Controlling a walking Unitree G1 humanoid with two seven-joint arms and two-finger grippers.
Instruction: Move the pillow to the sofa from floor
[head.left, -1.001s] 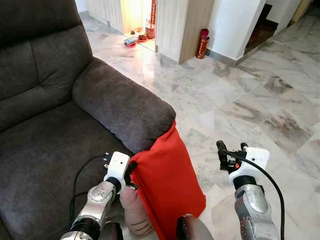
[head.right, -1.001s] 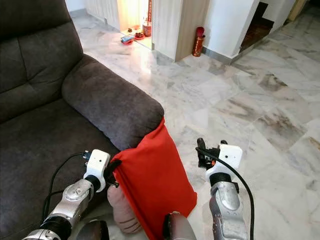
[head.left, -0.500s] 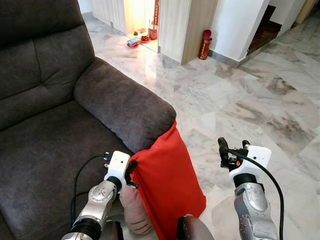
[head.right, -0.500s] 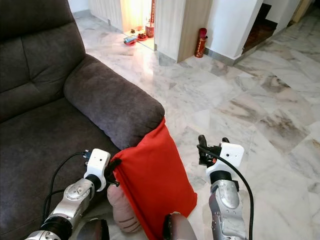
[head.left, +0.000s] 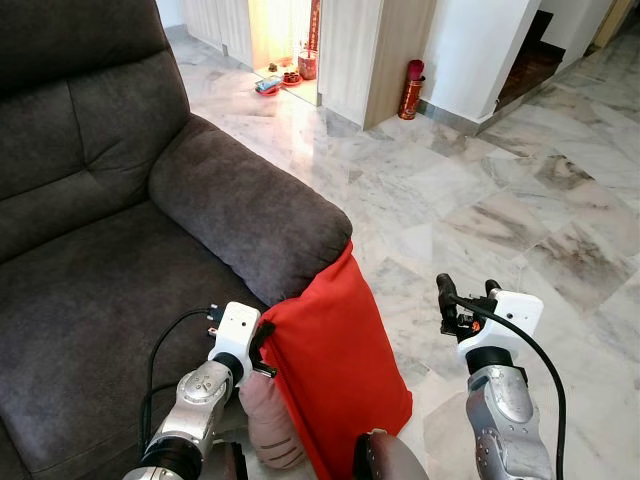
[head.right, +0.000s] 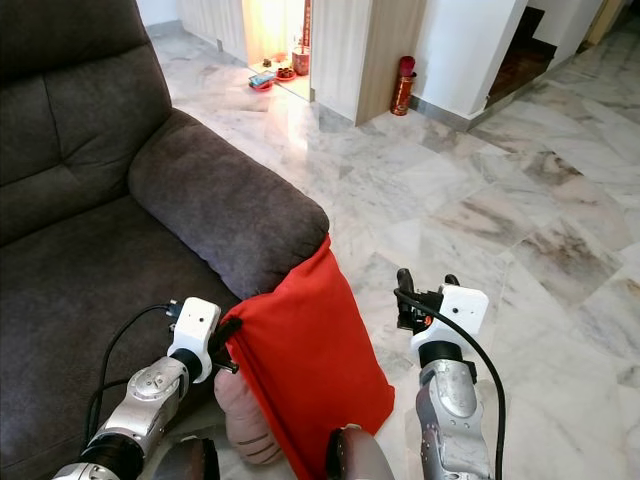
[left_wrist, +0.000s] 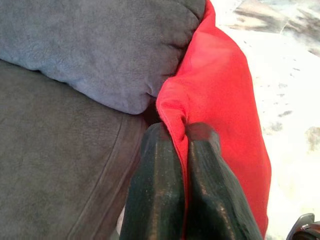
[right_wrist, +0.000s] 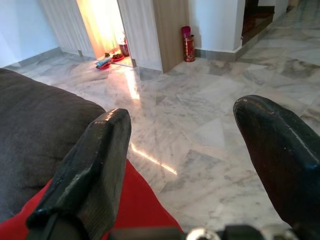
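The red pillow (head.left: 335, 370) hangs upright against the front end of the dark grey sofa's armrest (head.left: 245, 205), its lower edge near the marble floor. My left gripper (head.left: 262, 345) is shut on the pillow's upper left corner; in the left wrist view both black fingers (left_wrist: 155, 190) pinch a fold of the red pillow (left_wrist: 225, 105). My right gripper (head.left: 464, 298) is held to the right of the pillow, apart from it, with its fingers (right_wrist: 90, 175) spread open and nothing between them.
The sofa seat (head.left: 90, 320) spreads out to the left, with its backrest (head.left: 70, 110) behind. Marble floor (head.left: 520, 190) stretches to the right. A red cylinder (head.left: 408, 88) stands by a wall at the far side, beside a lit doorway (head.left: 275, 40).
The view shifted slightly. My left gripper still holds the pillow in the same place and my right gripper has barely moved.
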